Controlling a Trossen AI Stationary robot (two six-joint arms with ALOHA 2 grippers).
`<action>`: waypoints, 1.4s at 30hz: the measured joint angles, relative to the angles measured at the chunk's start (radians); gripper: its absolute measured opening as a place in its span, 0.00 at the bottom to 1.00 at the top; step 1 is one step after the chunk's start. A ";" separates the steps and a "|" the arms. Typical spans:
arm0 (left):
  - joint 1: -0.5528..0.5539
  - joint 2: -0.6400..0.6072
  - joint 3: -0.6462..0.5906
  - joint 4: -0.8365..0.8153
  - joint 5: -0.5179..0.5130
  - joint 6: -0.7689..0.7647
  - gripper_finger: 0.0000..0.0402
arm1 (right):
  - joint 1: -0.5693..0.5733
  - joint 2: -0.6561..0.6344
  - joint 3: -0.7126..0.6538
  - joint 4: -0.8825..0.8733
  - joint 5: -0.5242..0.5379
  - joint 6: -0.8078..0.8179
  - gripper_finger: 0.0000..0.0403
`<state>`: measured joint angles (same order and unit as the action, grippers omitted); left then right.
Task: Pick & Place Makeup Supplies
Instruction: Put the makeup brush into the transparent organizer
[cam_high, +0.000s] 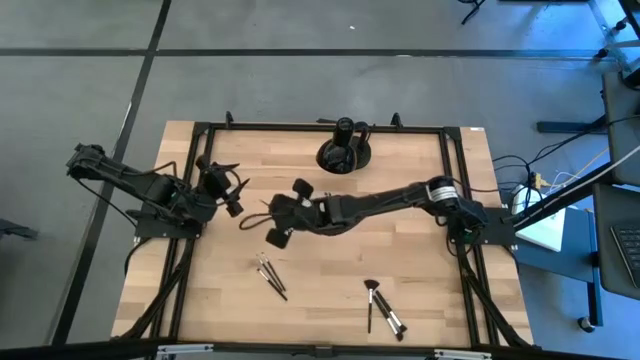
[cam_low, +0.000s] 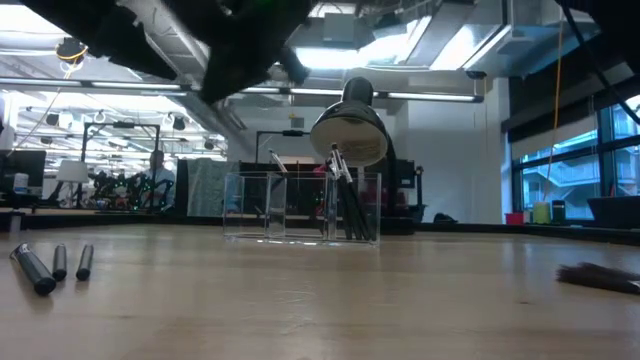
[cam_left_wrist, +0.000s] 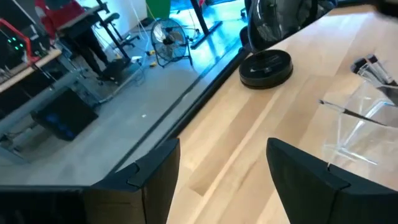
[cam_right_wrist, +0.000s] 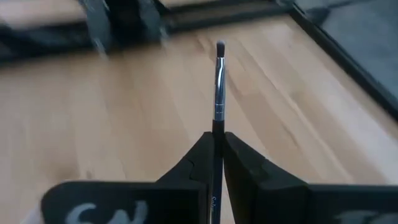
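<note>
My right gripper (cam_high: 278, 222) reaches across to the table's middle left and is shut on a thin makeup brush (cam_right_wrist: 218, 87) with a silver ferrule and a small dark tip. My left gripper (cam_high: 232, 196) is open and empty at the table's left; its fingers (cam_left_wrist: 155, 177) frame bare wood. A clear organiser tray (cam_low: 300, 208) stands on the table with several brushes (cam_low: 345, 195) upright in it; it also shows in the left wrist view (cam_left_wrist: 367, 118). More brushes lie flat on the table near the front: one group (cam_high: 271, 275) left of centre, another (cam_high: 383, 307) to the right. My right gripper pinches the brush's dark handle (cam_right_wrist: 216, 140) between its two fingers, just behind the silver ferrule. The brush lies along the fingers and sticks out ahead of their tips, its tip (cam_right_wrist: 220, 46) pointing away. It is lifted clear of the table.
A large black rounded object on a round base (cam_high: 345, 150) stands at the table's far middle, and shows behind the tray in the low view (cam_low: 350, 125). A dark frame runs round the table's edges (cam_high: 300, 127). Bare wood lies between the two brush groups.
</note>
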<state>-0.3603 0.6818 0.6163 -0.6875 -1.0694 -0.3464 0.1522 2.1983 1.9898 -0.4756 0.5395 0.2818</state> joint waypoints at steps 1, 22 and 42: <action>0.000 0.000 0.000 -0.011 0.005 -0.009 0.58 | -0.006 0.000 -0.031 0.083 -0.030 0.000 0.08; 0.000 0.002 -0.004 -0.065 0.076 -0.113 0.58 | -0.019 -0.417 -0.825 0.791 0.002 0.068 0.08; 0.000 0.001 -0.004 -0.064 0.040 -0.105 0.58 | -0.052 -0.416 -0.906 0.678 0.017 0.161 0.09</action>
<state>-0.3603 0.6830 0.6125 -0.7517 -1.0290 -0.4511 0.1005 1.7824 1.0836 0.2024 0.5560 0.4427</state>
